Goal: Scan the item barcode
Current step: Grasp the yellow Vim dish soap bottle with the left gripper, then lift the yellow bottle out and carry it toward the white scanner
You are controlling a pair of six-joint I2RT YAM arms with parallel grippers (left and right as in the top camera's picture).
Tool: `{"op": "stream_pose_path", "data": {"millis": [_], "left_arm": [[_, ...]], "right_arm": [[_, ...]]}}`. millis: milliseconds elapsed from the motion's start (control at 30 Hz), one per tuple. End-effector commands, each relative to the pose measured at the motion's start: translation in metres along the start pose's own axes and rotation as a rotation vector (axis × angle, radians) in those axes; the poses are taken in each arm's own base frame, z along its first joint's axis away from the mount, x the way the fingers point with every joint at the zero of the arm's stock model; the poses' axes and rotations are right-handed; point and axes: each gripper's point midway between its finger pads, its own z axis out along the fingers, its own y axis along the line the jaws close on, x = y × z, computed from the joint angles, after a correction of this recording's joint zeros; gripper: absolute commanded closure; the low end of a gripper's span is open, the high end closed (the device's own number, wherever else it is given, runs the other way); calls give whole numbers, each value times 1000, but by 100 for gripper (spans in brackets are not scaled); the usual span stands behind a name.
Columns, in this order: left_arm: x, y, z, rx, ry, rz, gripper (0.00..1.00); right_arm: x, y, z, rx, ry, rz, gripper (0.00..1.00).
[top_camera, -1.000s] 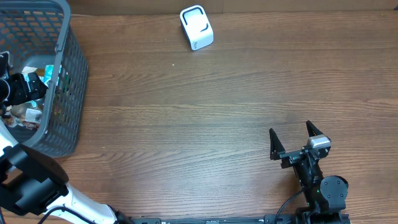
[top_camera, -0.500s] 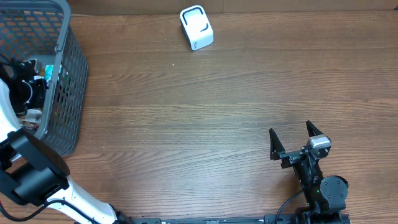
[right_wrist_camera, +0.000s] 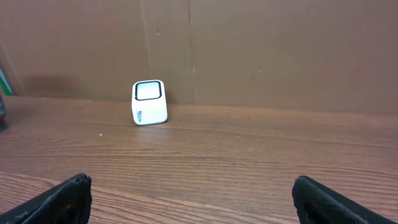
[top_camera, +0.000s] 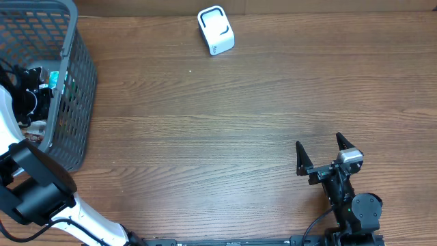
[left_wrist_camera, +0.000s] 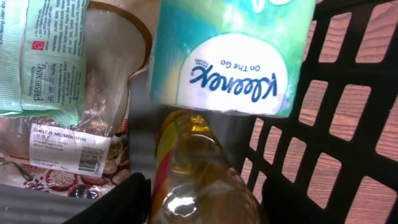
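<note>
Where the left wrist camera peers down into the grey mesh basket, finds the left gripper poised over a clear bottle of yellow liquid, with one dark finger on each flank of it. Cannot tell whether those jaws are clamped on the bottle or only standing close beside it; looks like near contact, perhaps touching, but cropped too hard at the bottom edge to say. Notes a Kleenex tissue pack lying just above the bottle and overlapping its top end. Sees a clear packet labelled dried mushroom to the left of the bottle, and a pale green packet lying over that packet's upper part.

From overhead, places the basket at the far left edge of the wooden table, with the left arm reaching into it. Places the white barcode scanner near the table's back edge, upright, well apart from the basket. Finds the right gripper near the front right of the table, jaws spread wide and grasping nothing, pointed toward the scanner.
</note>
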Motion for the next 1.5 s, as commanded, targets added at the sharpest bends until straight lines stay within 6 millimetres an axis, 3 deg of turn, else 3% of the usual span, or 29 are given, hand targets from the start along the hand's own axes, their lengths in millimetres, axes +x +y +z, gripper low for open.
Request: {"op": "stream_pose_path", "data": {"millis": [0,133,300,500,667,967,1000,1067,1233,1367,1467], "left_arm": [[3,1,6,3,13,-6,46],[1,2,4,-3,7,-31,54],[-5,4,-6,-16,-17,-30,71],[-21,9,-40,-79,-96,-76,76],[-39,22,-99,-214,-225,-142,78],[-67,0,-238,-271,-611,-252,82],[-69,-9,-268,-273,-697,-258,85],[-71,-22,-295,-258,-782,-241,86],[-70,-76,-355,-139,-978,-140,87],[-60,-121,-377,-54,-1036,-88,87],[-54,-158,-379,9,-1033,-16,87]], "right_arm": [[3,-2,0,10,-1,-7,0],[2,-2,0,10,-1,-7,0],[2,-2,0,10,-1,-7,0],[2,-2,0,10,-1,-7,0],[2,-2,0,10,-1,-7,0],[3,-2,0,10,-1,-7,0],[2,-2,0,10,-1,-7,0],[3,-2,0,10,-1,-7,0],[2,-2,0,10,-1,-7,0],[2,-2,0,10,-1,-7,0],[2,-2,0,10,-1,-7,0]]}}
